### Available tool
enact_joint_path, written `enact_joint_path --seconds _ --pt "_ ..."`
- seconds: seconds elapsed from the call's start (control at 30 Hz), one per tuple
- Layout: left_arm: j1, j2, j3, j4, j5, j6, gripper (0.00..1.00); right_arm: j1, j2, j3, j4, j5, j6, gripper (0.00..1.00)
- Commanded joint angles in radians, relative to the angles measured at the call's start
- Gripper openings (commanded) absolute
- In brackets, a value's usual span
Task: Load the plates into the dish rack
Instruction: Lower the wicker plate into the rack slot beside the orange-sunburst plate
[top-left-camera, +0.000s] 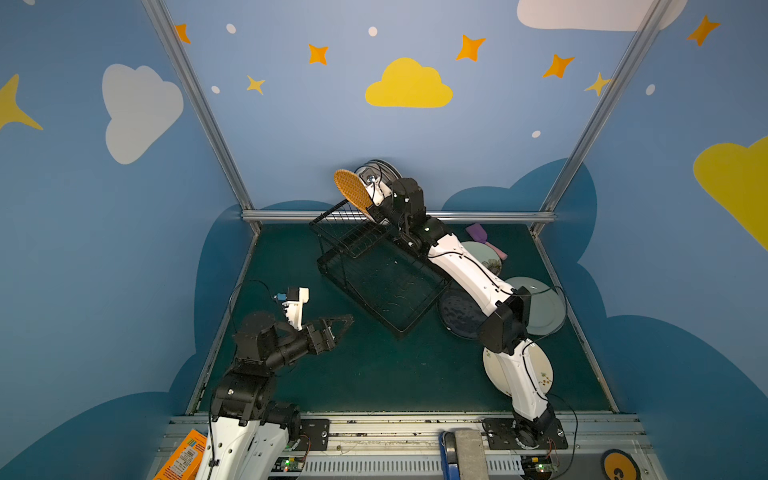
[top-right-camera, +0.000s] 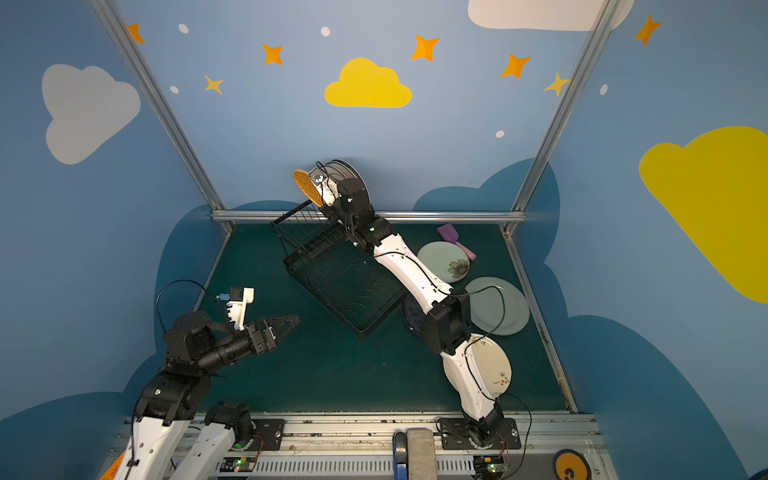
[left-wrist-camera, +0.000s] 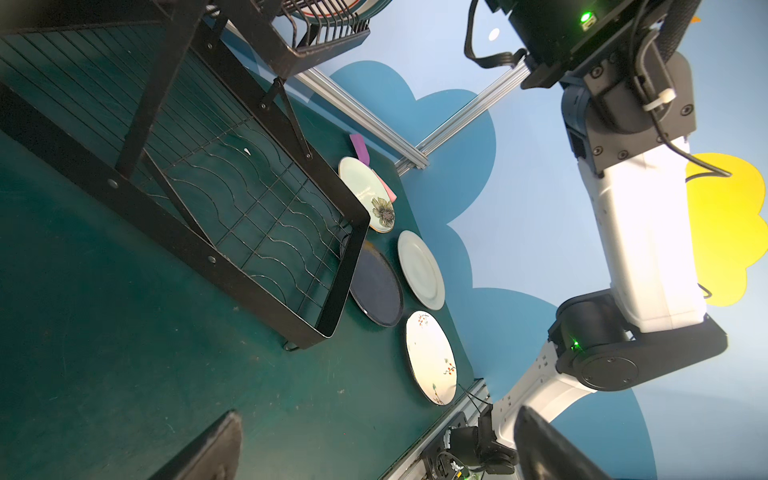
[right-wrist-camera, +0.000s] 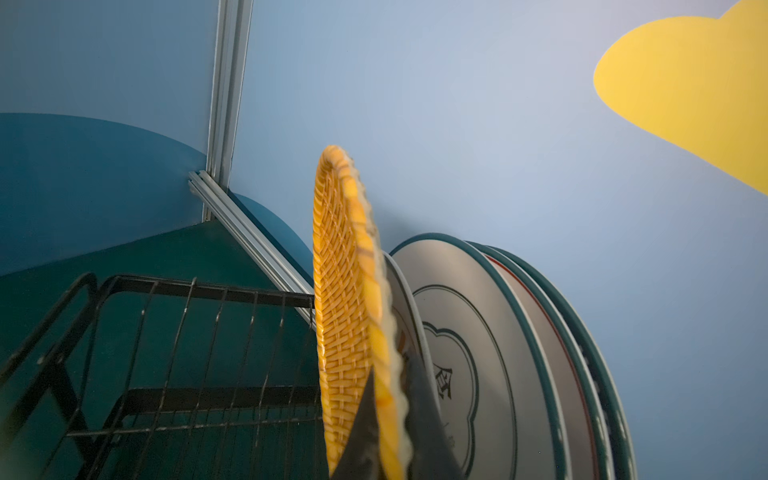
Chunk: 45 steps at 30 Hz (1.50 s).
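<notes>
Overhead, the right gripper (top-left-camera: 372, 206) is clamping the lower rim of an orange woven plate (top-left-camera: 352, 192) and holding it on edge above the upper tier of the dish rack (top-left-camera: 353, 239), which is standing askew near the middle of the table's (top-left-camera: 374, 374) back edge. The plate is being carried upright, presumably because the tier's wire slots are taking plates edge-first only. The right wrist view is showing it just beside the racked plates (right-wrist-camera: 478, 353) already standing at the tier's far end, so the neighbouring free slot is probably the target. Whether its rim is touching a wire cannot be told. Four more are lying flat along the table's right edge: a green flowered plate (top-right-camera: 444, 259), a plain green plate (top-right-camera: 498, 305), a navy plate (left-wrist-camera: 376, 286) just beside the rack's lower tray, and a cream plate (left-wrist-camera: 430, 357). A purple spatula (top-right-camera: 451, 235) is resting near the back right corner. The left gripper (top-left-camera: 343, 330), jaws wide and empty, is hovering near the left edge, likely to leave the working arm room.
</notes>
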Motion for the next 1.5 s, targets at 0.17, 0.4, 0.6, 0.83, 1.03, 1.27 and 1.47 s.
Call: enact_joint_path --seconds 0.17,0.4,0.6,0.83,1.03,1.27,1.47 --pt "0.022 -0.006 -0.009 0.033 0.024 0.000 1.00 -0.002 0.013 0.040 0.017 0.017 0.035 0.00" --pt "0.032 -0.006 -0.010 0.039 0.033 -0.004 1.00 -0.007 0.017 0.040 -0.006 0.023 0.044 0.00" --pt "0.047 -0.007 -0.014 0.048 0.044 -0.008 1.00 -0.007 0.018 0.041 -0.037 0.019 0.058 0.00" --pt "0.048 -0.006 -0.016 0.053 0.047 -0.012 1.00 -0.008 0.016 0.043 -0.053 0.017 0.069 0.00" --pt "0.050 -0.007 -0.016 0.055 0.050 -0.012 1.00 -0.012 0.015 0.043 -0.061 0.015 0.068 0.00" --pt "0.052 -0.007 -0.018 0.056 0.049 -0.012 1.00 -0.014 0.012 0.043 -0.085 0.010 0.084 0.00" --pt "0.052 -0.012 -0.018 0.055 0.048 -0.012 1.00 -0.012 0.016 0.039 -0.103 0.009 0.085 0.00"
